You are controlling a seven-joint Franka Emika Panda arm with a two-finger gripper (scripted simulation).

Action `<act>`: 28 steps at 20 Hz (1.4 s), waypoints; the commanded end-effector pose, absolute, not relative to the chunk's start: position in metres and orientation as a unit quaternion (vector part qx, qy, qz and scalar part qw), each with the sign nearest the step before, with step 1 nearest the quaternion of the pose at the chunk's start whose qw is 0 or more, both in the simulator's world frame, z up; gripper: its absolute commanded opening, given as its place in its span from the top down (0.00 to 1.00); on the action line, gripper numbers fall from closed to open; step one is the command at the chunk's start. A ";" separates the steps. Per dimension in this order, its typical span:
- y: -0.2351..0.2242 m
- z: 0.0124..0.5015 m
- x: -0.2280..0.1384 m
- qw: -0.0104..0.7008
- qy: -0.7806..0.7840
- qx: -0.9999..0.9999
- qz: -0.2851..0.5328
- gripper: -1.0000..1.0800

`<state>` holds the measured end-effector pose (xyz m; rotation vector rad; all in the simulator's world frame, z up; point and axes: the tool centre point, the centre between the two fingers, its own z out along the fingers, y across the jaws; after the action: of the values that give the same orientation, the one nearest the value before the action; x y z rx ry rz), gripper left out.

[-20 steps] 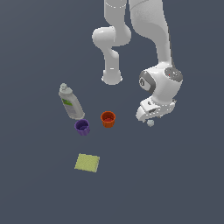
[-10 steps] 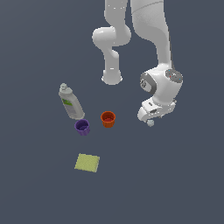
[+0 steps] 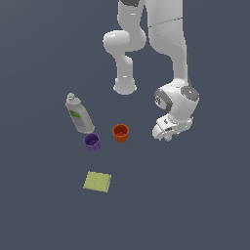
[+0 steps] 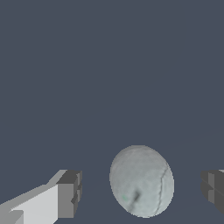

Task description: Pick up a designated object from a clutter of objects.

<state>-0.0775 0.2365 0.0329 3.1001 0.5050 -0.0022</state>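
In the wrist view the small pale grey-white ball (image 4: 141,181) lies on the dark floor between my two fingertips, one finger (image 4: 69,194) on each side with a gap to the ball on both. My gripper (image 4: 140,192) is open around it. In the exterior view the gripper (image 3: 168,135) is low at the floor on the exterior view's right, and only a sliver of the ball (image 3: 168,138) shows under the hand. The orange cup (image 3: 120,132), the purple cup (image 3: 92,141), the grey bottle with green label (image 3: 79,114) and the yellow-green pad (image 3: 97,181) lie apart from the gripper.
The arm's white base (image 3: 125,85) stands behind the cups. The orange cup is the nearest object to the gripper, a cup's width or more toward the exterior view's left.
The arm's hand has moved down toward the ball and now covers most of it; no clear movement of the other objects.
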 end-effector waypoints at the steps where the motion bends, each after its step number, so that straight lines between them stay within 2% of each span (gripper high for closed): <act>1: 0.237 0.025 -0.077 0.000 0.161 0.987 0.000 0.04; 5: 0.237 0.021 -0.077 0.000 0.161 0.987 0.000 0.04; 6: 0.237 0.021 -0.077 0.000 0.161 0.987 0.000 1.00; 19: 0.237 0.024 -0.076 0.000 0.161 0.987 0.000 1.00; 28: 0.234 0.058 -0.061 0.000 0.161 0.987 0.000 1.00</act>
<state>-0.0646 0.2347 0.0499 3.1001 0.5072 -0.0010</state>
